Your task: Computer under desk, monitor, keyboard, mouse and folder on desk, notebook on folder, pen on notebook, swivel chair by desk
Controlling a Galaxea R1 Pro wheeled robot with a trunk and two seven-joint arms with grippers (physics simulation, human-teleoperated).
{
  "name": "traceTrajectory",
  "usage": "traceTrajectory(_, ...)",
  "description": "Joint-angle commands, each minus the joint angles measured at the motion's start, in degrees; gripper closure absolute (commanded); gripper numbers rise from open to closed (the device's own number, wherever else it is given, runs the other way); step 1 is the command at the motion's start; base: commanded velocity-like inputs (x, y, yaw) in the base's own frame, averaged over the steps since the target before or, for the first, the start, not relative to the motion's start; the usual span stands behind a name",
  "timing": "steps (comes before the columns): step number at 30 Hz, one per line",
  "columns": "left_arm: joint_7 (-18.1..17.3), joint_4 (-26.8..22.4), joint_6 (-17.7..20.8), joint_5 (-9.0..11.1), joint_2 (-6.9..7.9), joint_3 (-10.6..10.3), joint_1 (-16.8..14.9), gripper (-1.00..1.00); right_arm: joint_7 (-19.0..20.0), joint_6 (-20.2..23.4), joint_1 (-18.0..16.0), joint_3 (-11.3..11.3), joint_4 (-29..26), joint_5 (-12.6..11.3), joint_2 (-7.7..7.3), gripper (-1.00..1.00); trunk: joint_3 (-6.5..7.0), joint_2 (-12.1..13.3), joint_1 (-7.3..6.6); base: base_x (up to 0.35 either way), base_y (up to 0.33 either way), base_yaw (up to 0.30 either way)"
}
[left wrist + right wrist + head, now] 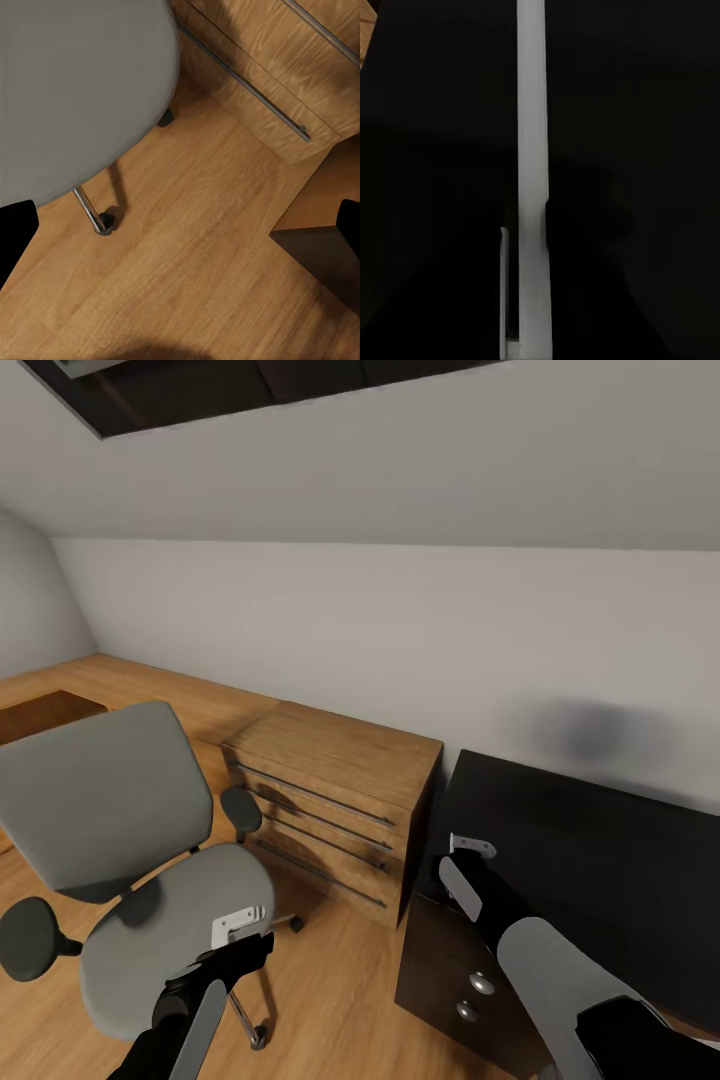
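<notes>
The grey swivel chair (170, 920) stands on the wooden floor at the left, its seat bare, and its seat edge and chrome legs (75, 82) lie under my left gripper. My left gripper (240, 928) hovers open over the seat's front edge, its black fingertips (15, 232) far apart. The black desk (600, 860) fills the right. My right gripper (468, 850) is over the desk's left corner, shut on a thin whitish pen (531, 150) with a clip, seen lengthwise against the dark top. Computer, monitor, keyboard, mouse, folder and notebook are out of view.
A light wooden dresser (330, 780) with long bar handles stands against the wall between chair and desk, close to the chair's casters (105, 223). The desk's dark drawer unit (450, 970) with round knobs faces the floor gap. A sloped white wall rises behind.
</notes>
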Motion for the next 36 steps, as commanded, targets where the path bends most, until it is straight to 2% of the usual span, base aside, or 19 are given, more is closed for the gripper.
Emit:
traceTrajectory(1,0.53,-0.08,0.16,0.62,0.01,-0.06,-0.04,-1.00,-0.47,0.23,0.00,0.29,2.01,-1.75,-0.04,1.00,-0.07,-0.03,0.00,0.000,0.000,0.000)
traceTrajectory(15,0.47,0.22,0.17,0.67,0.11,-0.05,-0.04,-1.00,-0.47,0.20,0.00,0.29,1.92,-1.76,-0.04,1.00,-0.07,-0.03,0.00,0.000,0.000,0.000)
traceTrajectory(31,0.44,0.41,0.16,0.61,0.18,-0.05,-0.04,-1.00,-0.50,0.10,0.00,0.33,1.79,-1.63,-0.09,1.00,2.80,6.39,-3.51,0.000,0.000,0.000)
traceTrajectory(34,0.78,1.90,0.10,0.49,0.14,-0.05,-0.04,-1.00,-0.61,0.13,0.00,0.36,-1.02,-1.54,-0.20,1.00,3.34,7.59,-4.17,0.000,0.000,0.000)
traceTrajectory(35,0.94,3.14,0.03,0.35,0.11,-0.09,-0.04,-1.00,-0.75,0.20,0.06,0.42,-4.72,-1.41,-0.53,1.00,3.52,7.99,-4.39,0.000,0.000,0.000)
traceTrajectory(36,0.96,3.32,0.02,0.33,0.11,-0.10,-0.04,-1.00,-0.78,0.26,0.08,0.43,-5.61,-1.39,-0.76,1.00,3.70,8.39,-4.61,0.000,0.000,0.000)
